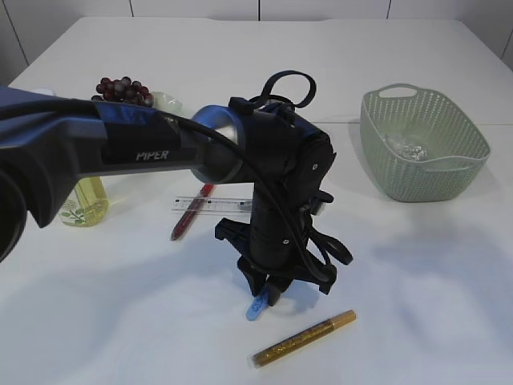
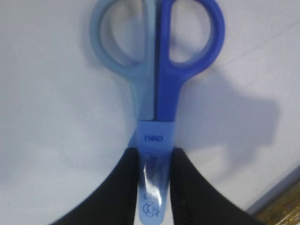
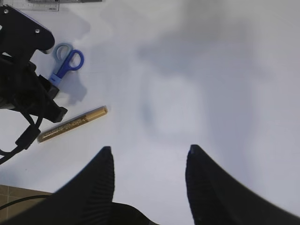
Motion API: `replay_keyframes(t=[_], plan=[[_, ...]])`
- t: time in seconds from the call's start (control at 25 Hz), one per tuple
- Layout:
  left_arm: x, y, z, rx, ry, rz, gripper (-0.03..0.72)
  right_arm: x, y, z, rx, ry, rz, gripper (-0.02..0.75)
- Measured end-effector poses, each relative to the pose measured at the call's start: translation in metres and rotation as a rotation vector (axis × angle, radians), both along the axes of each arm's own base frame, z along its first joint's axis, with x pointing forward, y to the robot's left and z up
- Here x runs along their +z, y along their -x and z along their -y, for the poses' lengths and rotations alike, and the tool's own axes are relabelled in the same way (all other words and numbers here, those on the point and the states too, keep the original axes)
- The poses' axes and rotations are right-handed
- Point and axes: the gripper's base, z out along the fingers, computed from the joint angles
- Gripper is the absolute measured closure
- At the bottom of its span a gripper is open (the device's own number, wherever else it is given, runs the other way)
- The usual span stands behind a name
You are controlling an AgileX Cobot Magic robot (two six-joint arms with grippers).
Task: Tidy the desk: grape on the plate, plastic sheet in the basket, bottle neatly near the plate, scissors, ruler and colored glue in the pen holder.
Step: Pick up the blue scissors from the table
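Scissors [image 2: 157, 70] lie flat on the white tabletop [image 1: 417, 281], front centre; left claw [image 2: 154, 187] is clamped on their sheathed blade end, dark fingers [image 2: 117, 192] pressing either side of the translucent blue cover, handles pointing away; right claw [image 3: 149, 180] hangs above bare tabletop, jaws spread with nothing between them. Gold glue pen [image 1: 304, 338] lies just beside the scissors, toward the front edge; red glue pen [image 1: 191, 213] and clear ruler [image 1: 210, 205] lie together behind the left arm, the pen crossing the ruler. Grapes [image 1: 124, 90] sit at the far left; yellow bottle [image 1: 84, 202] stands at the left, partly hidden by the arm; green basket [image 1: 449, 172] stands at the right, crumpled plastic [image 1: 407, 147] inside.
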Motion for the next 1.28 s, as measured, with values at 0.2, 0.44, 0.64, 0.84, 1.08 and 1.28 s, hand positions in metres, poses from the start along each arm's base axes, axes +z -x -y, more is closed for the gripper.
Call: replay_keyframes(t=[0.2,0.44,0.64,0.84,1.08,1.28], plan=[[0.0,0.0,0.0005,-0.001,0.005,-0.001,0.547,0.0,0.0,0.0,0.0,0.0,0.0,0.339],[-0.0003,0.0008,0.0028,0.0,0.038,-0.017,0.547,-0.0001,0.0001,0.0,-0.001,0.0,-0.002,0.339],[-0.0004,0.001,0.0046,0.003,0.062,-0.024,0.544,-0.0001,0.0001,0.0,-0.001,0.0,-0.002,0.339],[-0.0004,0.0012,0.0047,0.004,0.063,-0.025,0.538,-0.0001,0.0003,0.0,-0.001,0.0,-0.004,0.339],[-0.0004,0.0013,0.0048,0.005,0.064,-0.026,0.537,-0.0001,0.0003,0.0,-0.001,0.0,-0.004,0.339],[0.0014,0.0014,0.0046,0.005,0.064,-0.026,0.537,-0.0001,0.0003,-0.0001,-0.001,-0.002,-0.004,0.339]])
